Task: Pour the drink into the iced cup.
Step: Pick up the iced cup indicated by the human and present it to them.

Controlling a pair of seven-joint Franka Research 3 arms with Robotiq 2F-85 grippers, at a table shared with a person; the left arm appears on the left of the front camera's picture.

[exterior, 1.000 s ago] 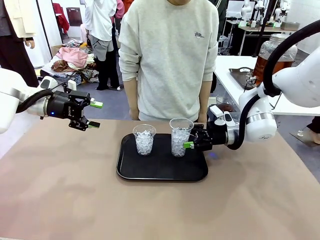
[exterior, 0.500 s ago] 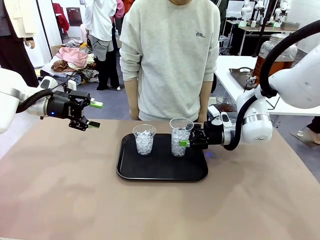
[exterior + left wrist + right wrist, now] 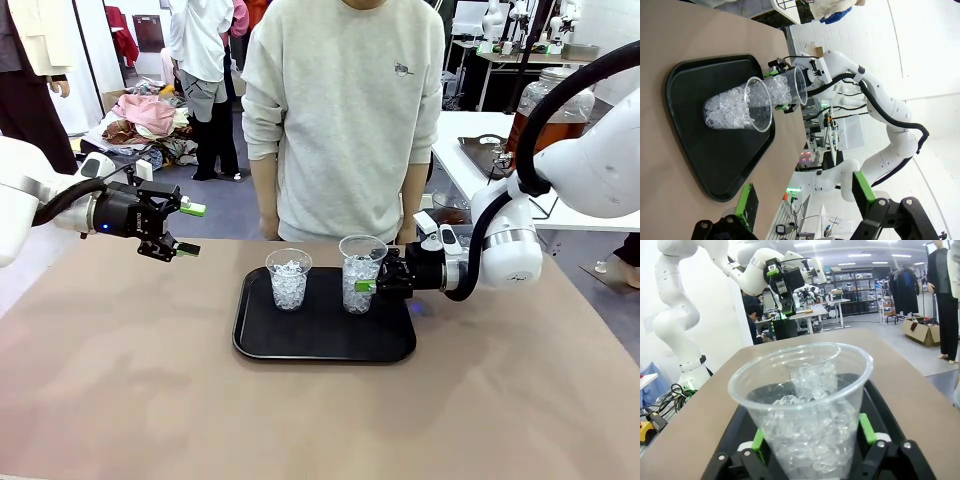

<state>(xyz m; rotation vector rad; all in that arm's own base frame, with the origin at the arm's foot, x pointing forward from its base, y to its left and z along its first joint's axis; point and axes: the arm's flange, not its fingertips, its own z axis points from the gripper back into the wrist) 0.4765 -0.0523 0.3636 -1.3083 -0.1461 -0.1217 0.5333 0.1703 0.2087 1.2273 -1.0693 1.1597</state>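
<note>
Since a second ago the right gripper (image 3: 364, 284) has slid slightly further in around the right iced cup (image 3: 805, 390) and is now starting to close the green pads on it, on the black tray (image 3: 320, 348). Left gripper (image 3: 185, 228) hovers open, well apart. Amber drink (image 3: 516, 138), seemingly in a jar, stands on the far side table.

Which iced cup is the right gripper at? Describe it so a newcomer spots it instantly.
Find the black rectangular tray mid-table, in front of the standing person. Two clear plastic cups of ice stand on it; take the cup on the robot's right. Unlike its neighbour, it sits between the right gripper's green pads.
</note>
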